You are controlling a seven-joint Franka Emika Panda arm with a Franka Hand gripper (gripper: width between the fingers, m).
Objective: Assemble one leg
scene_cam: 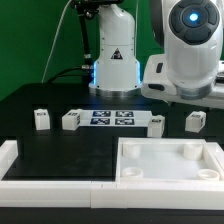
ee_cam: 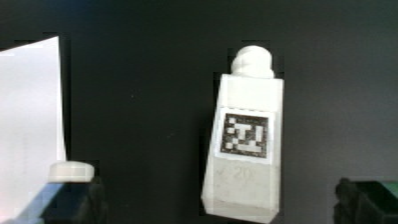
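Note:
In the wrist view a leg (ee_cam: 246, 140) lies on the black table, a chunky white post with a square tag on its side and a rounded peg at one end. My gripper (ee_cam: 217, 194) is open, with its dark fingers (ee_cam: 71, 200) on either side of the leg's blunt end and well apart from it. In the exterior view several legs stand in a row: two on the left (scene_cam: 41, 119) (scene_cam: 72, 120) and two on the right (scene_cam: 157, 123) (scene_cam: 195, 121). The hand (scene_cam: 178, 90) hangs above the right pair, and its fingers are hidden there.
The marker board (scene_cam: 110, 118) lies mid-table between the legs. The large white tray-shaped part (scene_cam: 168, 172) sits at the front right. A white L-shaped rail (scene_cam: 20, 165) runs along the front left. A white flat surface (ee_cam: 27, 100) fills one side of the wrist view.

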